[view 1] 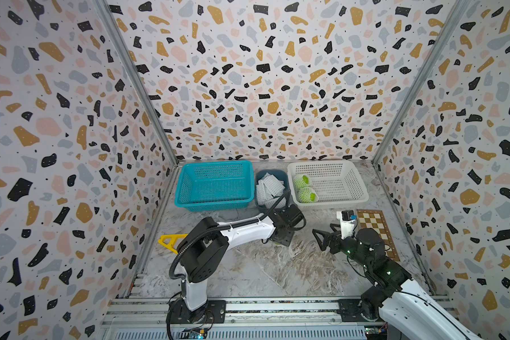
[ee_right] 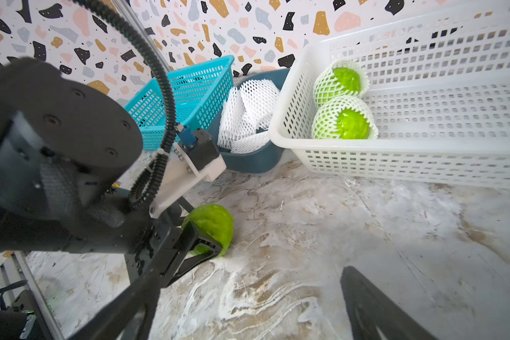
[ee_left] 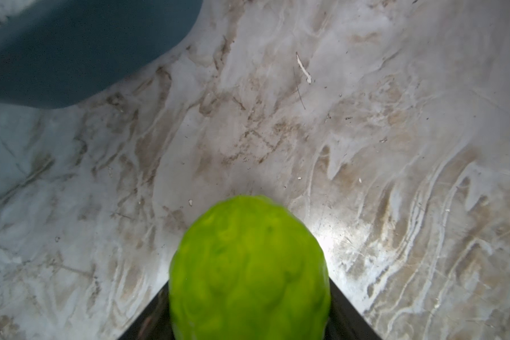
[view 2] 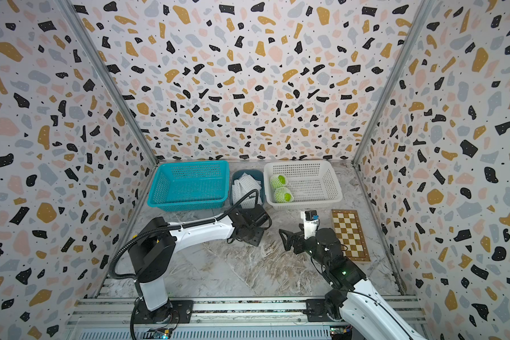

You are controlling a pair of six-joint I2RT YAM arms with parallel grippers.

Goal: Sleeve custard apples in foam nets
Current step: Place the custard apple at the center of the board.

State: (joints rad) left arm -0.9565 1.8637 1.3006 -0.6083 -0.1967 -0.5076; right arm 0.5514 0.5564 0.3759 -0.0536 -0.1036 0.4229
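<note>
Our left gripper (ee_left: 249,294) clamps the bare, bumpy bright green custard apple (ee_right: 215,223) on the marble table (view 1: 262,273) mid-scene, we judge to steady it; the right gripper (view 1: 326,234) hangs spread and empty at right, free to fetch a far white foam mesh net (ee_right: 259,94).

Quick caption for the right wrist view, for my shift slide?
Left gripper clasps the bare bumpy green custard apple on the marble table; two foam-netted ones lie in the white perforated plastic basket.
</note>
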